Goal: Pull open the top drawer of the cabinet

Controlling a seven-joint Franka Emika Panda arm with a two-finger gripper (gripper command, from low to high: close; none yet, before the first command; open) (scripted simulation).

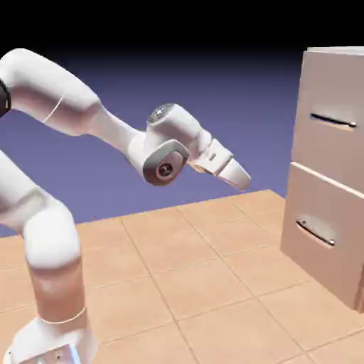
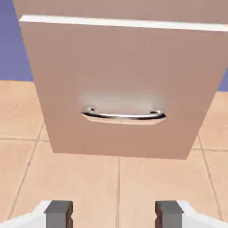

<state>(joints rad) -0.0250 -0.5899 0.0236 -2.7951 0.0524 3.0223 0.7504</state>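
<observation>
The tall boxy beige-pink cabinet (image 1: 331,170) stands on the tan tiled worktop (image 1: 199,284) to the right of the white two-finger gripper (image 1: 240,178), well apart from it, with open worktop between them. The upper flat drawer front with the thin dark bar handle (image 1: 333,121) sits above the gripper's level; the lower drawer front with the bowed silvery handle (image 2: 124,116) lies beneath it and straight ahead of the gripper in the hand view. The gripper hangs above the worktop, touching nothing.
</observation>
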